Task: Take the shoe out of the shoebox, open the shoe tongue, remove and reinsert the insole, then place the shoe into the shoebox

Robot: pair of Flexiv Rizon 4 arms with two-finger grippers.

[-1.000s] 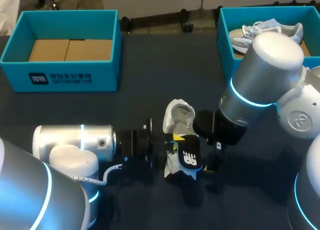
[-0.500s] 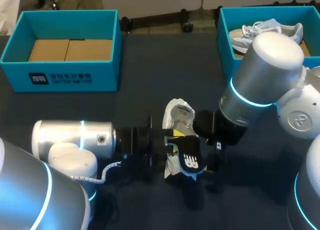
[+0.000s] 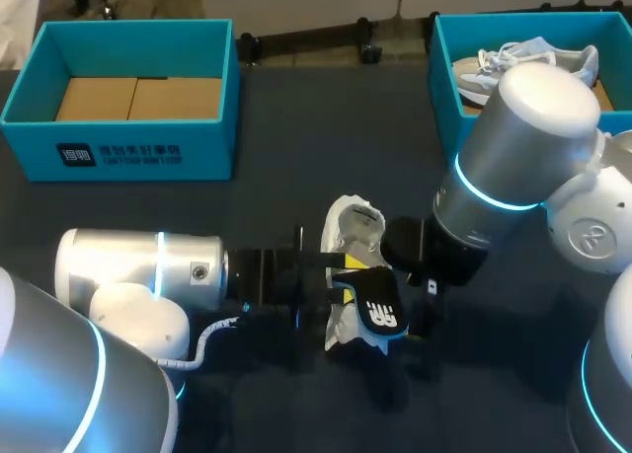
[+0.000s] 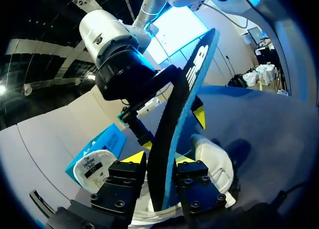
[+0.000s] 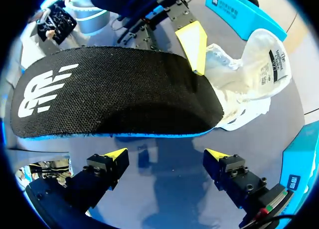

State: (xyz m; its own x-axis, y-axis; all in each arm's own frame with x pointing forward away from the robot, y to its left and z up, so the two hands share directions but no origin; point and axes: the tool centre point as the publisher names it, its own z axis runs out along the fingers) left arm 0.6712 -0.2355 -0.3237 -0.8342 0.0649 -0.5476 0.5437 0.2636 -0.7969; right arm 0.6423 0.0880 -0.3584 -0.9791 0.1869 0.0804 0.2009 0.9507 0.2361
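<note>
My left tool [image 4: 159, 159] is clamped on the toe end of a thin, black-topped, blue-edged foam insole [image 4: 184, 104]. It holds the insole on edge, just above the opening of a white fabric shoe [image 3: 354, 231] that lies on the dark tabletop [image 3: 276, 157].

My right tool [image 5: 166, 154] is on the far side of the white shoe from the left tool. Its fingers are spread wide and grip nothing, and the insole's flat black face [image 5: 114, 89] lies ahead of them.

I judge the insole to be very light, soft and bendy. Gripped at one end only, it is likely to droop or twist. A pinch across its thickness near the heel suits it, with the toe end fed into the shoe first.

The white shoe looks light and soft-sided, so it may slide or fold in when the insole pushes into it. Its heel collar is the firmest place to steady it.

Well beyond the white shoe, to one side, is a teal cardboard shoebox [image 3: 118, 152] with a bare brown floor. To the other side a second teal shoebox [image 3: 444, 78] holds a pale laced shoe [image 3: 523, 58]. My right arm's silver body [image 3: 523, 147] is between the white shoe and that second box.
</note>
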